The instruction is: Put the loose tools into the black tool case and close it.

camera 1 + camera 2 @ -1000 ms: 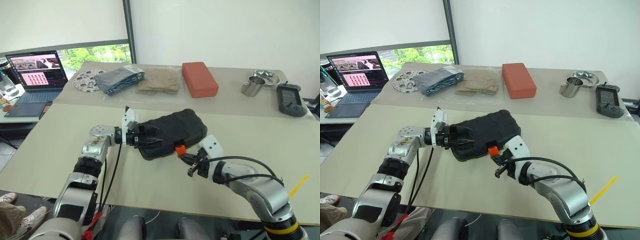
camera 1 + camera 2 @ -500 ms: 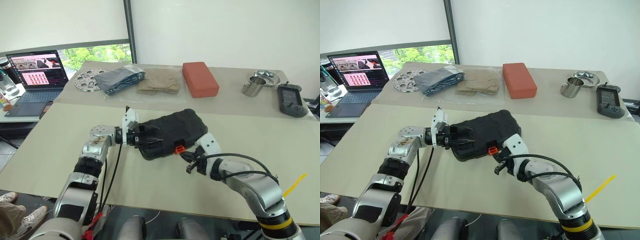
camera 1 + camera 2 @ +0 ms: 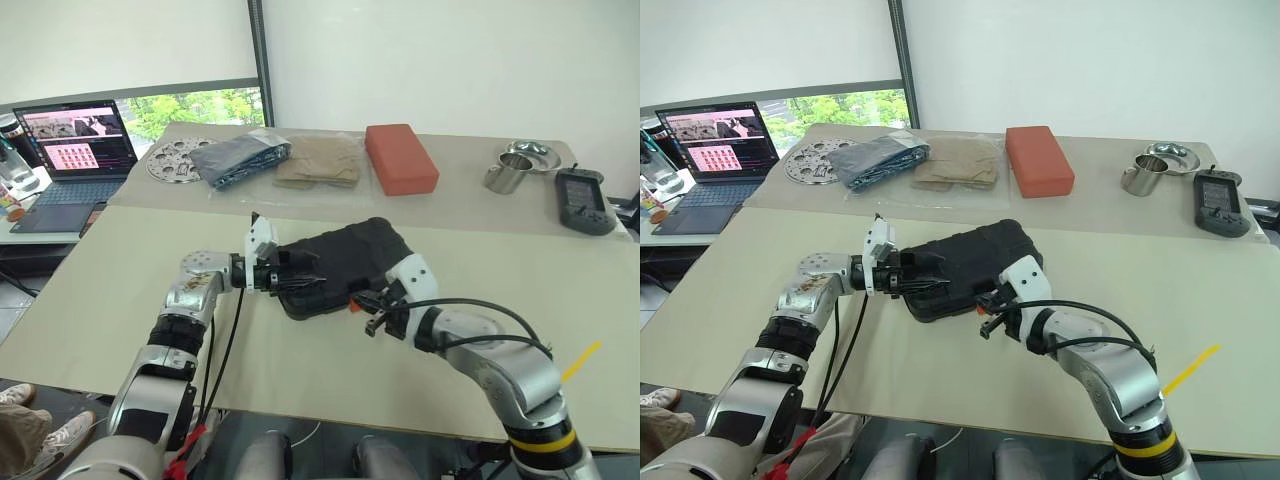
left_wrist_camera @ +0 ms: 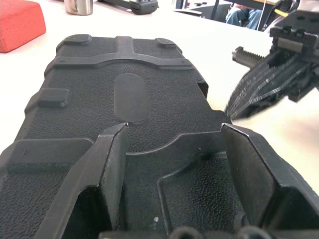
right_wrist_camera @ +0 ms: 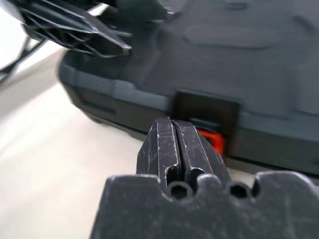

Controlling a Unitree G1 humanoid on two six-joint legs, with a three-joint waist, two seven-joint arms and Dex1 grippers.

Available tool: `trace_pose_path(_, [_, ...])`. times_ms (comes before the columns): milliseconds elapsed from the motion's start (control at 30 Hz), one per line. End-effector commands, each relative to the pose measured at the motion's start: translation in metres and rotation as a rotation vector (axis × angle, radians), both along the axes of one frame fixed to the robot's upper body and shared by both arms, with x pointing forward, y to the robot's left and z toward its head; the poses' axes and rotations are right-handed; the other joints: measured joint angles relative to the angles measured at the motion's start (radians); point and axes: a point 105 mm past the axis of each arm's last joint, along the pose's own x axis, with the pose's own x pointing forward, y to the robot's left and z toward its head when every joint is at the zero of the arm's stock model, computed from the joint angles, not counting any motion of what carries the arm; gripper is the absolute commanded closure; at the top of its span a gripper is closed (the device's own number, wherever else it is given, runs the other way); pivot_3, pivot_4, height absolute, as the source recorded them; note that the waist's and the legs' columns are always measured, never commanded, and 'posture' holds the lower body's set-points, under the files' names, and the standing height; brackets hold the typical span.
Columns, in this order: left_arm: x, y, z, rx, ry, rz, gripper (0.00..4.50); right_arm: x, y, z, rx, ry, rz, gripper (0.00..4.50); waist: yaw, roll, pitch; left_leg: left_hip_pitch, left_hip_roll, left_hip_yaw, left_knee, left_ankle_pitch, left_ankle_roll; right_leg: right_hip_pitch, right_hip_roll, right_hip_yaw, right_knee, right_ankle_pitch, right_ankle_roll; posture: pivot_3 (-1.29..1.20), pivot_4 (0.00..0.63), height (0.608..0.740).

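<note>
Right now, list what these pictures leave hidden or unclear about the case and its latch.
- Inside of the black tool case: lid down, so the tools cannot be checked.
- Orange latch: right wrist view, mostly behind the shut right gripper; engaged or not, and touched or not, unclear.
- Left gripper: left wrist view, fingers lie over the case top; pressing or merely resting cannot be told.

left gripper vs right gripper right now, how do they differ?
The left gripper stands open, its fingers lying over the lid of the black tool case at its left end; the right gripper is shut, holding nothing. The left gripper points sideways across the case; the right gripper points its tips at the orange latch on the front edge. Both are at the closed case.
</note>
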Motion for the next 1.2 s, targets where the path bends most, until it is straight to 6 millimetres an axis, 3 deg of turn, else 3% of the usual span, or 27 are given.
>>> trace_pose_path(33, [-0.005, -0.003, -0.021, 0.049, 0.063, -0.006, 1.34, -0.004, -0.002, 0.007, -0.03, -0.027, -0.03, 4.44, 0.0, 0.0, 0.0, 0.0, 0.0, 0.0, 0.0, 0.0, 0.0, 0.0, 0.0, 0.0, 0.0, 0.0, 0.0, 0.0, 0.15, 0.74])
trace_pose_path(100, [-0.004, -0.003, -0.022, 0.05, 0.062, -0.005, 1.34, -0.006, -0.001, 0.005, -0.037, -0.019, -0.029, 4.44, -0.001, 0.0, 0.0, 0.0, 0.0, 0.0, 0.0, 0.0, 0.0, 0.0, 0.0, 0.0, 0.0, 0.0, 0.0, 0.0, 0.15, 0.74])
trace_pose_path(300, [-0.004, -0.003, -0.024, 0.056, 0.057, -0.006, 1.34, -0.004, 0.005, 0.0, -0.033, 0.009, -0.072, 2.96, 0.0, 0.0, 0.0, 0.0, 0.0, 0.0, 0.0, 0.0, 0.0, 0.0, 0.0, 0.0, 0.0, 0.0, 0.001, 0.0, 0.15, 0.74])
trace_pose_path(400, [-0.003, -0.001, -0.023, 0.06, 0.053, -0.004, 1.34, -0.004, 0.008, -0.006, -0.038, 0.027, -0.079, 2.96, 0.0, 0.0, 0.0, 0.0, 0.0, -0.001, 0.0, 0.0, 0.0, 0.0, 0.0, 0.0, 0.0, 0.0, 0.001, 0.0, 0.15, 0.74])
trace_pose_path(533, [-0.002, 0.002, -0.022, 0.063, 0.051, 0.001, 1.34, -0.001, 0.005, -0.006, -0.045, 0.023, -0.124, 1.95, -0.001, 0.0, 0.0, 0.0, 0.0, -0.001, 0.0, 0.0, 0.0, 0.0, 0.0, 0.0, 0.0, 0.0, 0.001, 0.0, 0.15, 0.74])
trace_pose_path(1133, [0.003, 0.004, -0.021, 0.082, 0.039, 0.002, 1.34, 0.018, 0.017, -0.006, 0.004, 0.022, -0.232, 1.95, -0.007, 0.0, 0.0, 0.0, 0.0, -0.001, -0.001, 0.0, 0.0, -0.001, 0.0, 0.0, 0.0, -0.001, 0.001, 0.0, 0.15, 0.74])
trace_pose_path(1167, [0.003, 0.004, -0.022, 0.083, 0.039, 0.002, 1.34, 0.017, 0.018, -0.006, 0.005, 0.022, -0.234, 2.5, -0.007, 0.0, 0.0, 0.0, 0.0, -0.001, -0.001, 0.0, 0.0, -0.001, 0.0, 0.0, 0.0, -0.001, 0.001, 0.0, 0.15, 0.74])
trace_pose_path(1200, [0.003, 0.004, -0.022, 0.084, 0.038, 0.002, 1.34, 0.017, 0.018, -0.006, 0.008, 0.022, -0.237, 2.68, -0.008, 0.0, 0.0, 0.0, 0.0, -0.001, -0.001, 0.0, 0.0, -0.001, 0.0, 0.0, 0.0, -0.001, 0.001, 0.0, 0.15, 0.74])
